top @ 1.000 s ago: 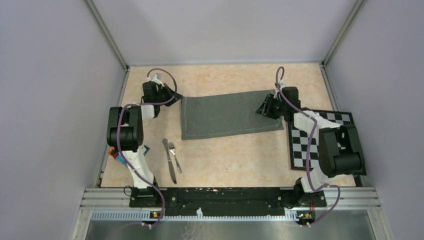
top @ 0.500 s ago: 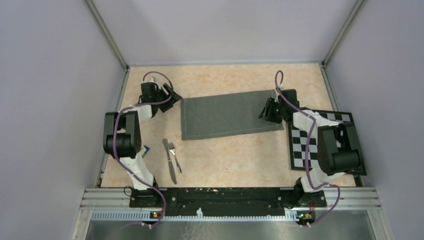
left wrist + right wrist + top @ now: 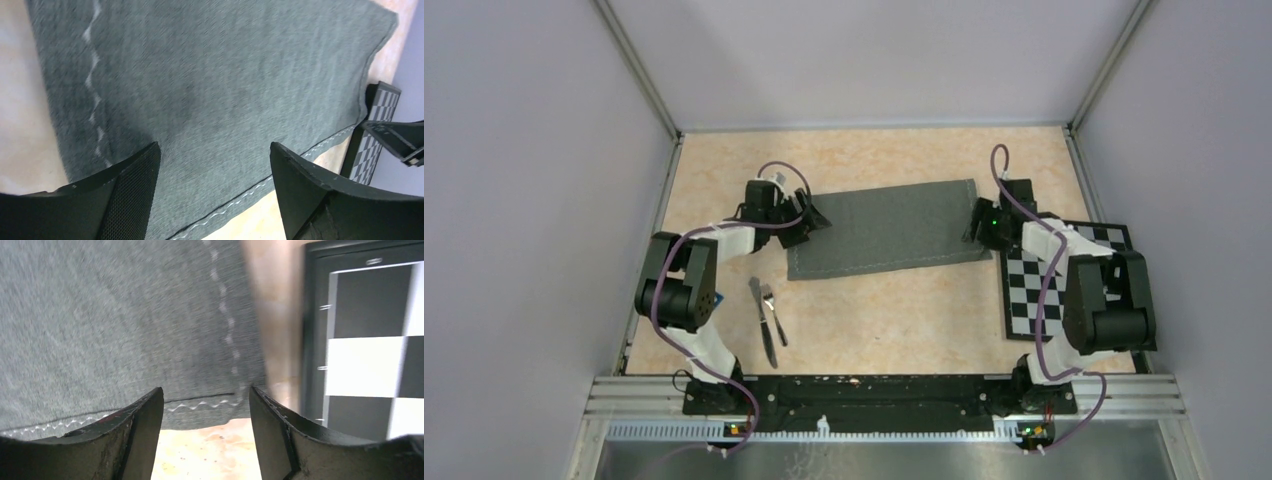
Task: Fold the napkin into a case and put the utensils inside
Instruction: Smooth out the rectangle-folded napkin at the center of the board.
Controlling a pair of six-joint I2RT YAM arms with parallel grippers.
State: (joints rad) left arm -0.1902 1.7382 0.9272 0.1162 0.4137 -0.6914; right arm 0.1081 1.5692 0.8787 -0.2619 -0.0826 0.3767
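Note:
The napkin point(image 3: 884, 230) lies flat as a dark grey oblong with a folded layer on top, its stitched hem showing along the near edge. My left gripper point(image 3: 816, 222) hovers over its left end, open, with only cloth point(image 3: 215, 90) below the jaws point(image 3: 214, 147). My right gripper point(image 3: 976, 222) stands open at the napkin's near right corner point(image 3: 125, 320), nothing between its fingers point(image 3: 206, 390). The knife point(image 3: 762, 320) and the fork point(image 3: 774, 312) lie side by side on the table, in front of the napkin's left end.
A black-and-white checkered board point(image 3: 1064, 290) lies flat at the right, close to the napkin's right edge and under my right arm; it also shows as the board point(image 3: 370, 360). Walls close the table point(image 3: 894, 310) on three sides.
The left gripper has opened and swung right, from beside the napkin's left edge to over it. The right gripper has opened wider and drawn slightly right. The napkin has not moved.

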